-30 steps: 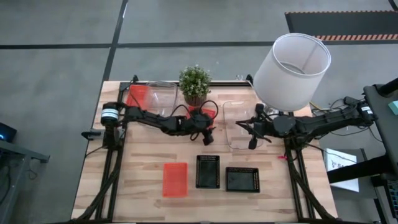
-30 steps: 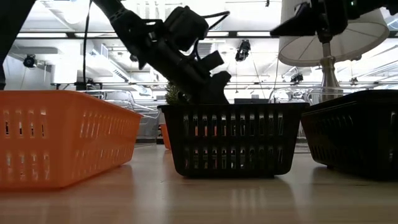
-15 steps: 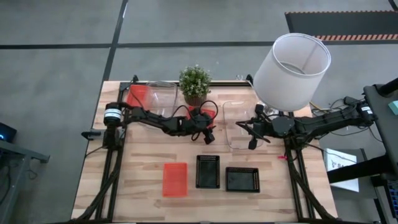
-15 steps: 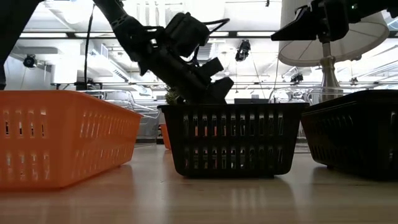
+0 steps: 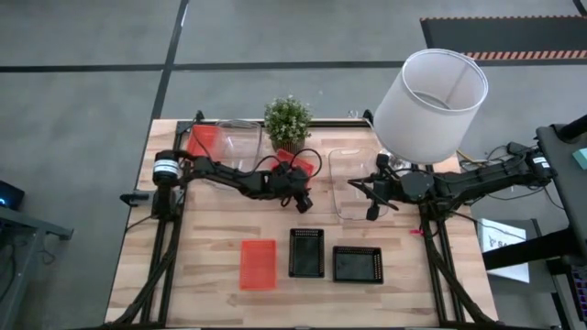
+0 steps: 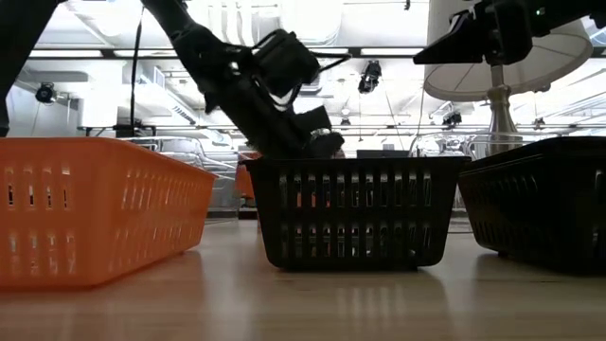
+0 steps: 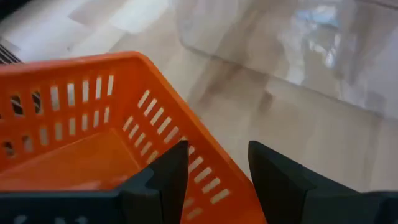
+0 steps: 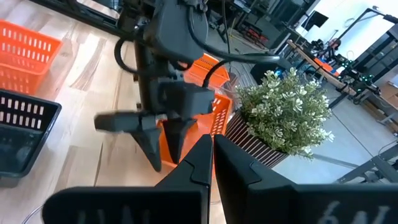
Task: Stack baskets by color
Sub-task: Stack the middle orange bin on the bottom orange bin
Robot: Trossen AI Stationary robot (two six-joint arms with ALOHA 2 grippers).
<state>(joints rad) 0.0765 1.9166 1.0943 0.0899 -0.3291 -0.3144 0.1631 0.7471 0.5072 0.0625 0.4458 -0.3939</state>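
My left gripper (image 5: 301, 200) is at mid table, part open at a small orange basket (image 7: 93, 143) that sits beside the plant pot (image 8: 249, 143). My right gripper (image 5: 371, 211) hangs shut and empty above a clear basket (image 5: 341, 188) at the right. Another clear basket (image 5: 240, 137) at the far left has an orange one (image 5: 204, 139) beside it. Near the front edge, an orange basket (image 5: 259, 264) and two black ones (image 5: 306, 252) (image 5: 358, 264) rest on their bottoms. My left gripper is astride one side wall of the orange basket, close to a corner, with one finger inside the basket and one outside. The fingers (image 8: 154, 152) slant down from the table's left. Whether the basket is clear of the table cannot be seen.
A potted green plant (image 5: 287, 119) stands at the far middle, right behind the basket at my left gripper. A lamp with a big white shade (image 5: 431, 103) rises over the far right corner, above my right arm. Bare wood lies between the arms and the front row of baskets.
My left gripper has rolled about its own axis and dipped a little. The orange basket has turned with it, and in the low view it now shows higher, in front of the plant.
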